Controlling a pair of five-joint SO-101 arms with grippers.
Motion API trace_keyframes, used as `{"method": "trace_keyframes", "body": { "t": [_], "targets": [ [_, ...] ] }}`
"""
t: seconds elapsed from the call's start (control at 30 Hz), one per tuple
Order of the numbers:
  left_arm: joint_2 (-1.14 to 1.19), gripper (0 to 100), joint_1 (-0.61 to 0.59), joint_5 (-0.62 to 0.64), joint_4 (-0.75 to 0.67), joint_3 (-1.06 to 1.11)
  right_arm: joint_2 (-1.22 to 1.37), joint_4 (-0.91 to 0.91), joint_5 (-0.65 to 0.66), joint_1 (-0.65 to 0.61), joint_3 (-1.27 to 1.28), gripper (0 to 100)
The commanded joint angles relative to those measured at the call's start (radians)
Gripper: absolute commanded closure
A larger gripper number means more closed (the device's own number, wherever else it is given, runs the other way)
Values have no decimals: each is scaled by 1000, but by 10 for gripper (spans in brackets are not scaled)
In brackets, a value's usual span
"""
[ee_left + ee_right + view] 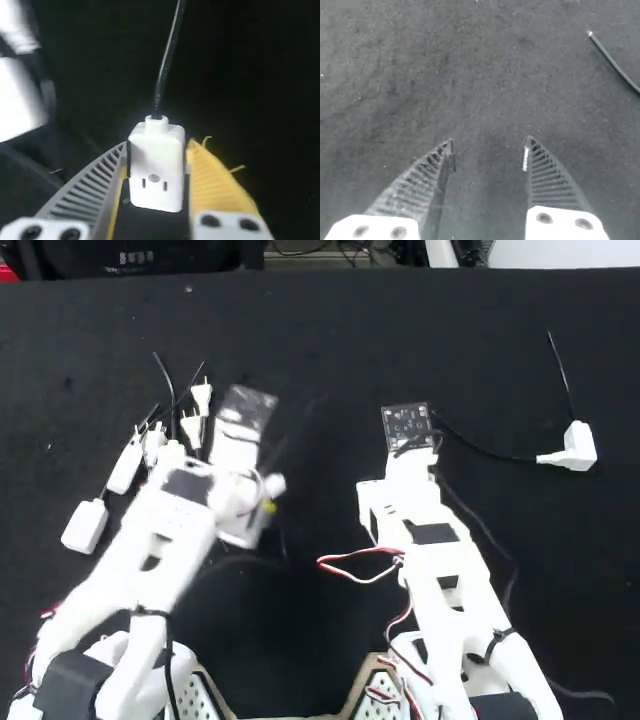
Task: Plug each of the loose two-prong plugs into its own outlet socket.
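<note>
The outlet socket [155, 172] sits clamped in your left gripper [158, 145], near the loose plugs [202, 400]. It looks light, rigid and smooth, so grip its flat sides and mind the stiff cord [167, 60]. Your right gripper [489, 142] hangs partly open and empty.

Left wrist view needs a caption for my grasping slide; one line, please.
Left end effector shut on a white outlet socket, its black cord trailing away over the dark table.
</note>
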Motion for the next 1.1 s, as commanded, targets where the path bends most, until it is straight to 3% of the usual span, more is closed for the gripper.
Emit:
{"method": "trace_keyframes", "body": {
  "t": [0.0, 0.1, 0.3, 0.43, 0.67, 0.77, 1.07],
  "targets": [
    [-38, 701, 19, 80, -215, 125, -31, 8, -9, 20, -56, 800],
    [-38, 714, -77, 83, -292, 157, -31, 8, -9, 18, -56, 800],
    [-29, 717, -314, 25, -310, 171, -33, 8, -8, -31, -56, 800],
    [-40, 718, -344, -14, -276, 159, -35, 8, -8, -29, -54, 800],
    [-35, 718, -119, -18, -97, 179, -36, 15, -9, 87, -82, 800],
    [-37, 716, -41, -20, -107, 197, -36, 15, -11, 143, -88, 800],
    [-40, 716, 214, -2, -267, 157, -36, 8, -11, 152, -85, 800]
  ]
}}
